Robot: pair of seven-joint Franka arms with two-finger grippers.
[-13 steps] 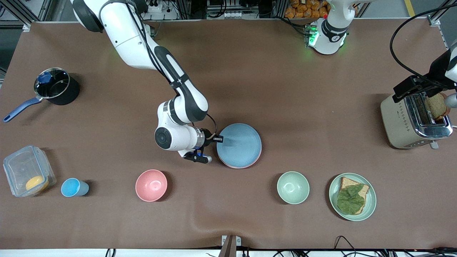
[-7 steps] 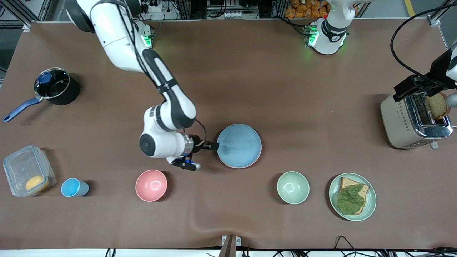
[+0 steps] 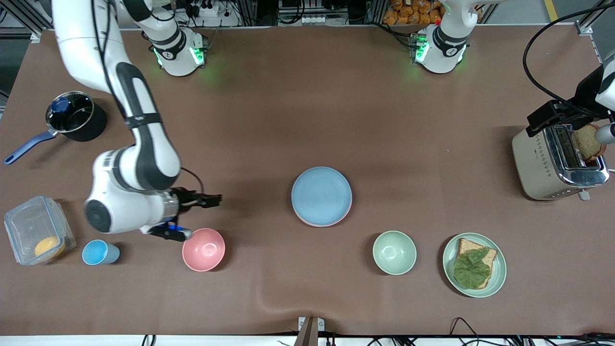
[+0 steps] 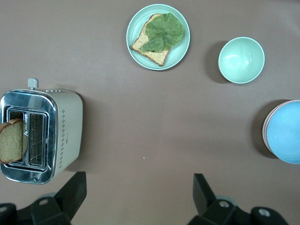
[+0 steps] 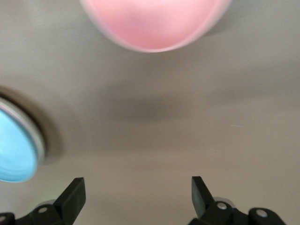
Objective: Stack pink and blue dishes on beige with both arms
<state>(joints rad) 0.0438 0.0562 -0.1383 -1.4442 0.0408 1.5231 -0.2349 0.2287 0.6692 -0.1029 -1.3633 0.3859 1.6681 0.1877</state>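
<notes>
The light blue plate [image 3: 321, 194] lies at the table's middle on top of the pale pink plate [image 3: 314, 224], of which only a thin rim shows. The left wrist view also catches the blue plate [image 4: 288, 133] and the pink rim [image 4: 266, 133]. No beige plate shows; whatever lies under the stack is hidden. My right gripper [image 3: 212, 198] hangs open and empty over bare table between the stack and the right arm's end, above the deep pink bowl [image 3: 203, 249]. My left gripper [image 3: 547, 117] waits open, high over the toaster [image 3: 557, 163].
A small blue cup [image 3: 98, 253] and a clear container [image 3: 38, 229] stand near the right arm's end, with a dark pot [image 3: 74, 117] farther back. A green bowl [image 3: 394, 252] and a green plate with bread and lettuce [image 3: 474, 265] sit toward the left arm's end.
My right gripper has pulled away from the blue plate's edge and swung toward the right arm's end of the table. The plates and the left arm have stayed put.
</notes>
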